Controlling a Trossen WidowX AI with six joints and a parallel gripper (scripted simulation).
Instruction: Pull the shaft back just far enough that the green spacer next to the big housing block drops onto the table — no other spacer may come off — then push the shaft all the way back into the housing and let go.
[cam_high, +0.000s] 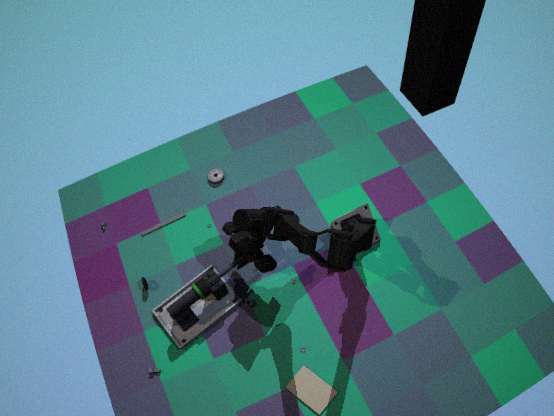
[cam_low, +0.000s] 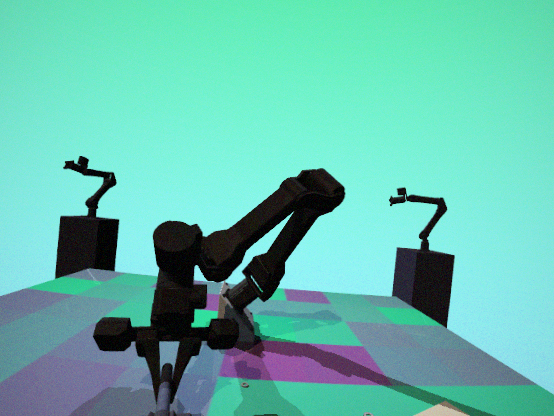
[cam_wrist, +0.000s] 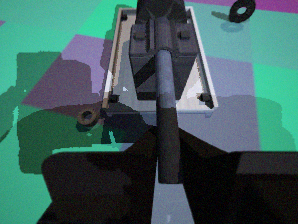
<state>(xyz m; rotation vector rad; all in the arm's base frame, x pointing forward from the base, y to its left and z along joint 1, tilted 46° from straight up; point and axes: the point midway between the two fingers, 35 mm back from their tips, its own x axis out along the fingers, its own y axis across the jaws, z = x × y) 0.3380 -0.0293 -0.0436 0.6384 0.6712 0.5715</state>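
Observation:
The grey shaft (cam_high: 225, 271) (cam_low: 163, 400) (cam_wrist: 166, 82) runs through the near dark support block (cam_high: 216, 288) toward the big dark housing block (cam_high: 183, 316). The green spacer (cam_high: 197, 291) shows as a thin green band between the two blocks in the top view; it is hidden in the wrist view. Whether it touches the housing is too small to tell. My gripper (cam_high: 234, 267) (cam_low: 165, 395) (cam_wrist: 163, 131) is shut on the shaft near its dark outer end, outside the support block. The shaft's inner end and any other spacers cannot be made out.
The blocks stand in a pale tray (cam_high: 218, 323) (cam_wrist: 210, 90) with raised rims. A small ring (cam_high: 250, 303) (cam_wrist: 87, 117) lies beside it; a dark ring (cam_high: 144, 283) (cam_wrist: 243, 10) is beyond it. A bar (cam_high: 163, 225), a disc (cam_high: 216, 175) and a tan plate (cam_high: 312, 390) lie farther off.

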